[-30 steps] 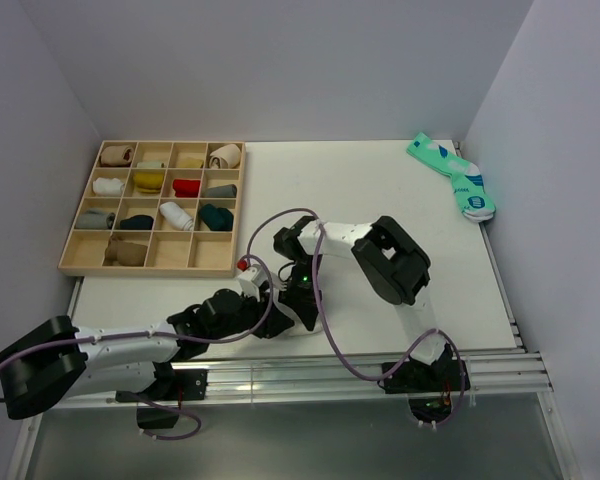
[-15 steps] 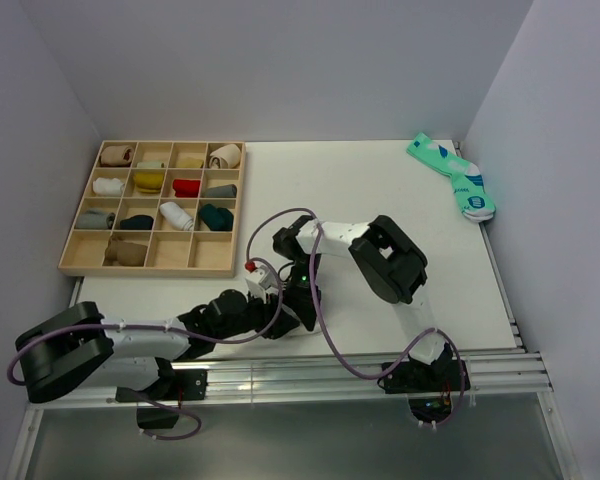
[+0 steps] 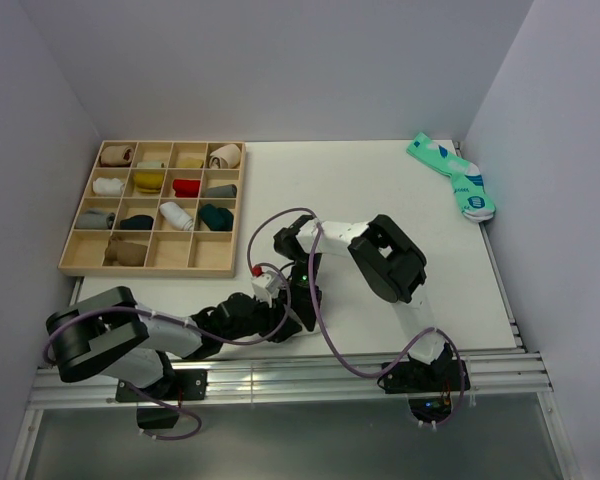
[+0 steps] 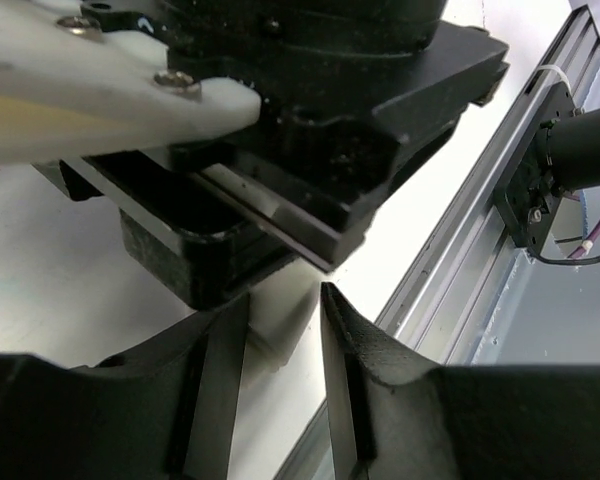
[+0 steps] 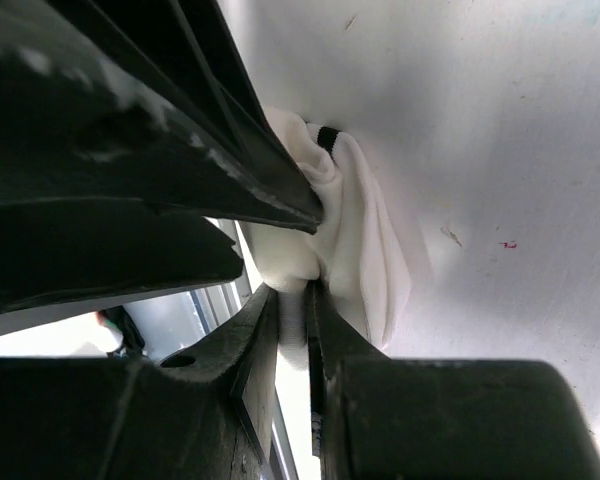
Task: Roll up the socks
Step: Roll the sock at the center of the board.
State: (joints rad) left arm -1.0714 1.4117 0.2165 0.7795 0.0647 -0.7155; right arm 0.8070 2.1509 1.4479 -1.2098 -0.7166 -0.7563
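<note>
Two things have changed in the last second. My left arm has folded in: its elbow was far out to the near left of the tray and has now swung closer. The left fingers have slid a bit further right of the tray, and now they sit right up against the right fingers. The right arm has hardly moved.

The white sock is on the tabletop, to the near right of the tray, under the spot where both sets of fingers meet. The right fingers are narrow and pinch a fold of it. I can see its dark cuff stripe just past them. The left fingers stand partly apart, with something pale in the gap. I cannot tell if that is sock or bare tabletop, so I cannot tell if they hold anything.

The teal pair lies flat, far to the right of the tray, by the far wall. It looks untouched.

I think the left side came in to help, so one side can hold the sock while the other turns it. The roll looks only just begun, since the sock is bunched and not yet a neat bundle. The fingers are very crowded, so I must go slowly or they may bump.
</note>
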